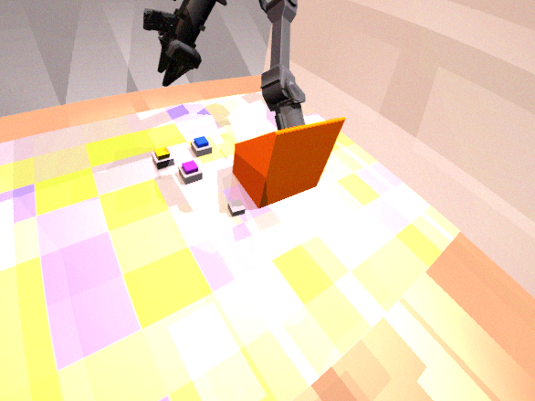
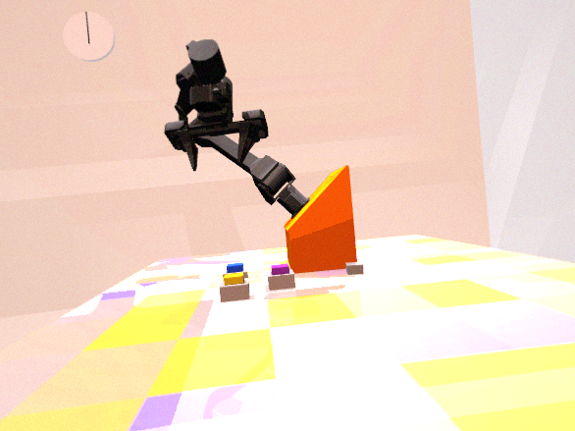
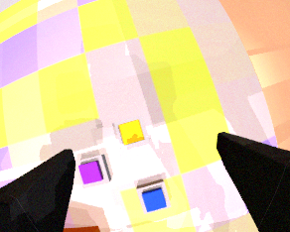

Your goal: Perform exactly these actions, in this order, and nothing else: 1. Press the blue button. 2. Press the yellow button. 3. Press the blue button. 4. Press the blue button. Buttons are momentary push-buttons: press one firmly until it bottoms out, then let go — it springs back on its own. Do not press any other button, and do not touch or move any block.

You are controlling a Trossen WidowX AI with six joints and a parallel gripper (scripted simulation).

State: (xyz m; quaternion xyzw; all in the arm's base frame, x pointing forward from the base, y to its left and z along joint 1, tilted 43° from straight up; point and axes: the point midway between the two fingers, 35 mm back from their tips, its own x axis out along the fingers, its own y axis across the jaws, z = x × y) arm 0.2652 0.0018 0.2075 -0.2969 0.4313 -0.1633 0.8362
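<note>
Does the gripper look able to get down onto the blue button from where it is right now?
Probably yes. The gripper hangs open and empty above the buttons, and nothing shows between it and the blue button; the orange block stands off to one side.

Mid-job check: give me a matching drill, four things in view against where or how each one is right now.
Things:
1. blue button
2. yellow button
3. small grey block
4. pincer

States:
A. open, holding nothing, up in the air
B. at the foot of the orange wedge
C. button farthest from the wedge
D. button farthest back, toward the arm's base

Pairs: 1-D, 2-C, 3-B, 4-A
</note>
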